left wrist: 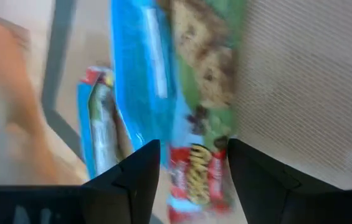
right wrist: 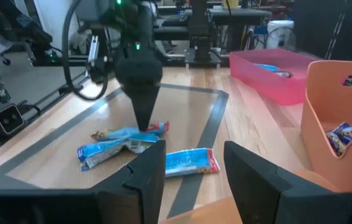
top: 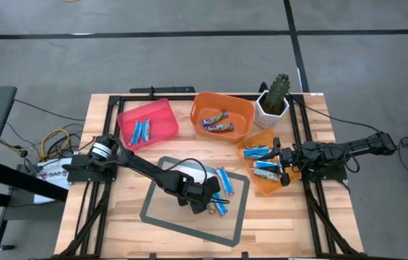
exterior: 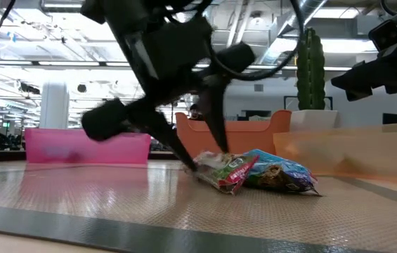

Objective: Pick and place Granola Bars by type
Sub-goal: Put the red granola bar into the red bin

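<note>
The wooden table (top: pixel 117 217) carries a grey mat (top: pixel 164 209), a red bin (top: pixel 166 119), an orange bin (top: pixel 243 112) and a flatter orange tray (top: pixel 261 184) beside a potted cactus (top: pixel 276 94). The Granola Bars are spread out: two blue ones in the red bin, brown ones in the orange bin, blue ones in the tray, and a few loose bars (top: pixel 222 180) on the mat.

The left gripper (left wrist: pixel 191 168) is low over the mat with its fingers open, and a green-and-red bar (left wrist: pixel 207 112) lies between them; it does not hold the bar yet. The right gripper (right wrist: pixel 194 168) waits open over the orange tray and holds nothing.

The bars seem light, and their shiny wrappers are probably slippery and easy to crush. A grip across the middle of the narrow side, not on the crimped ends, seems safest. The wrapper has a yellow logo on red, but the words cannot be read.
</note>
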You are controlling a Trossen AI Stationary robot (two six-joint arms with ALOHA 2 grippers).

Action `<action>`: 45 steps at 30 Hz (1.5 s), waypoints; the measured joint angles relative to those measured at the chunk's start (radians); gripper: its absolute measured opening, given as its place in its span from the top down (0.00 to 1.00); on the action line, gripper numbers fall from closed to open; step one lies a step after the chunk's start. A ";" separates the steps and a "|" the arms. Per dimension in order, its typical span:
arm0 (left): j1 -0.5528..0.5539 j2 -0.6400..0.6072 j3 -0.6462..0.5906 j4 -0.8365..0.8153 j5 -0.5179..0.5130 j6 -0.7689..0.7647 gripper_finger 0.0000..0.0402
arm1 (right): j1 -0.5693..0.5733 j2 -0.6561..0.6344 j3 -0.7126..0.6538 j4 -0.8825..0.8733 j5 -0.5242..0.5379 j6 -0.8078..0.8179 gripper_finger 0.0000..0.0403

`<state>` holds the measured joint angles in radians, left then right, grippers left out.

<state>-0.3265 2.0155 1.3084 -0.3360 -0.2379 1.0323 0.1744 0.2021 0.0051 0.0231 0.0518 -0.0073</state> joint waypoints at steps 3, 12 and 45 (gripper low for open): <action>0.000 0.019 -0.002 0.013 -0.006 0.004 0.55 | 0.000 0.000 0.000 0.000 0.000 0.000 0.62; 0.000 0.029 0.000 0.040 -0.013 -0.001 0.55 | 0.000 0.000 0.000 -0.001 0.000 0.000 0.62; -0.001 0.033 -0.002 0.058 -0.153 -0.105 0.88 | 0.000 0.000 0.000 -0.001 0.000 0.000 0.62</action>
<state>-0.3275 2.0483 1.3064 -0.2777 -0.3909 0.9277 0.1741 0.2020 0.0052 0.0219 0.0517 -0.0074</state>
